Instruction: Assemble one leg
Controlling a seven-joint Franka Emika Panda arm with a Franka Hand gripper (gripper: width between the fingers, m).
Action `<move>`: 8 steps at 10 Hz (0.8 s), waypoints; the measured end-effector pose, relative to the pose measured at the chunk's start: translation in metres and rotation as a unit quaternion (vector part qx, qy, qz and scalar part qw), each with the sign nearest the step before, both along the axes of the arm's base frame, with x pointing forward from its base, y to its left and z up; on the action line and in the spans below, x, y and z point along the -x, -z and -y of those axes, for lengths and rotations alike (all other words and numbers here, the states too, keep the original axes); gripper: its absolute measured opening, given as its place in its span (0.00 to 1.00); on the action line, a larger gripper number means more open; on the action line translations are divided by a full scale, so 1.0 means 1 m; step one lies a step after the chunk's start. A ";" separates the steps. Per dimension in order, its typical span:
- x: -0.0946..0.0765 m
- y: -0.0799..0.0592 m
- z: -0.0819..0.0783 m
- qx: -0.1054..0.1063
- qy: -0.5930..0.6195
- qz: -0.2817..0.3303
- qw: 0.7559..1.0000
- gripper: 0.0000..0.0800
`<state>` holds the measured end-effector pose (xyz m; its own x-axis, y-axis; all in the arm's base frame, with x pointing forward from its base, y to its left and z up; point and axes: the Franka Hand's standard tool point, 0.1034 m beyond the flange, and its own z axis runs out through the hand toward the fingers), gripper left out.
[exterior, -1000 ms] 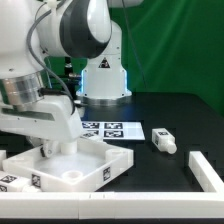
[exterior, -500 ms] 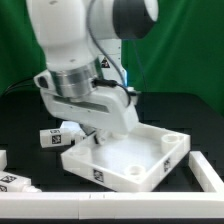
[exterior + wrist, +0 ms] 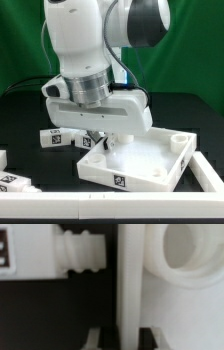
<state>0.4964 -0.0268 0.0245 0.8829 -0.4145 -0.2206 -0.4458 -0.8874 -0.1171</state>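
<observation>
- The pincer point(image 3: 100, 142) is clenched on the tabletop point(image 3: 150, 160), gripping the thin upright wall near the corner on the exterior view's left.
- In the wrist view the pincer point(image 3: 122, 339) has one fingertip on each side of that wall of the tabletop point(image 3: 128, 280).
- The leg point(image 3: 55, 138) lies on its side on the black desk point(image 3: 180, 110), just beside the gripped corner, on the exterior view's left.
- In the wrist view the leg point(image 3: 35, 252) points its ribbed end at the wall, close to it.
- A second leg point(image 3: 15, 182) lies apart, at the exterior view's lower left.
</observation>
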 end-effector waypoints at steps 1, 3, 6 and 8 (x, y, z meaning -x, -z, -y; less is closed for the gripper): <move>-0.001 0.001 0.003 -0.001 -0.027 0.011 1.000 0.07; 0.000 0.002 0.002 0.001 -0.019 0.008 1.000 0.07; -0.009 -0.001 -0.009 0.016 -0.058 0.016 0.998 0.07; -0.034 -0.011 -0.048 0.047 -0.152 0.042 0.986 0.07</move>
<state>0.5306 0.0210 0.0359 0.9829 -0.1438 -0.1150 -0.1506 -0.9872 -0.0527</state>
